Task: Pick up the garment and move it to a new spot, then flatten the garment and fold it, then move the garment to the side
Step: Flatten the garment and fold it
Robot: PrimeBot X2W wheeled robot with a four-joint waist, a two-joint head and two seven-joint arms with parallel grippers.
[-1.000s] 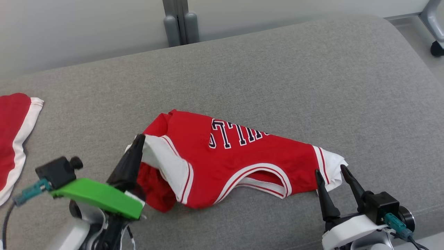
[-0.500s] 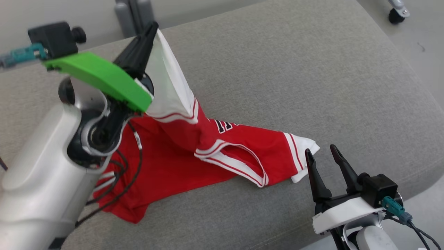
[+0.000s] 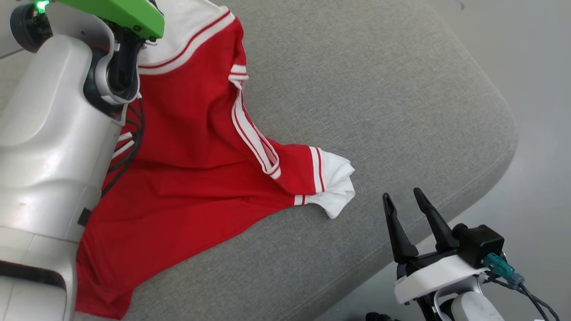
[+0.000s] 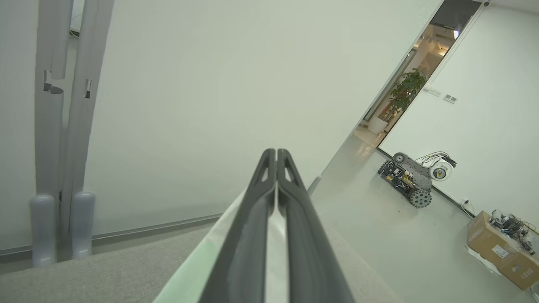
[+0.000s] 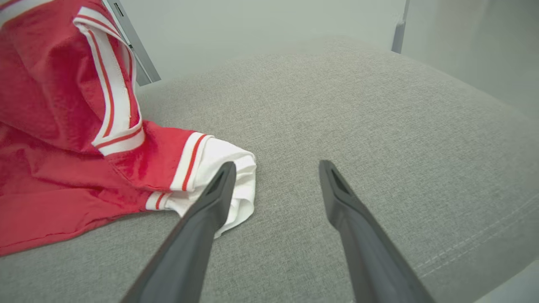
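The garment (image 3: 192, 147) is a red jersey with white trim, hanging from its upper white edge and trailing down onto the grey cushion (image 3: 357, 89). My left gripper (image 4: 276, 151) is shut on that white edge (image 4: 276, 252), raised high; its pale forearm (image 3: 49, 133) covers the garment's left part in the head view. My right gripper (image 3: 401, 194) stands open just right of the garment's white lower corner (image 3: 334, 187). In the right wrist view the gripper (image 5: 276, 165) has its left finger in front of that corner (image 5: 236, 168), with nothing between the fingers.
The cushion's rounded right edge drops to pale floor (image 3: 535, 133). In the left wrist view, grey posts (image 4: 54, 126) stand by the wall, and a small wheeled machine (image 4: 414, 176) and a cardboard box (image 4: 501, 248) sit on the floor.
My left arm has risen with the garment's white edge, lifting it off the cushion until it hangs. The head camera has turned. My right gripper stays open by the white corner.
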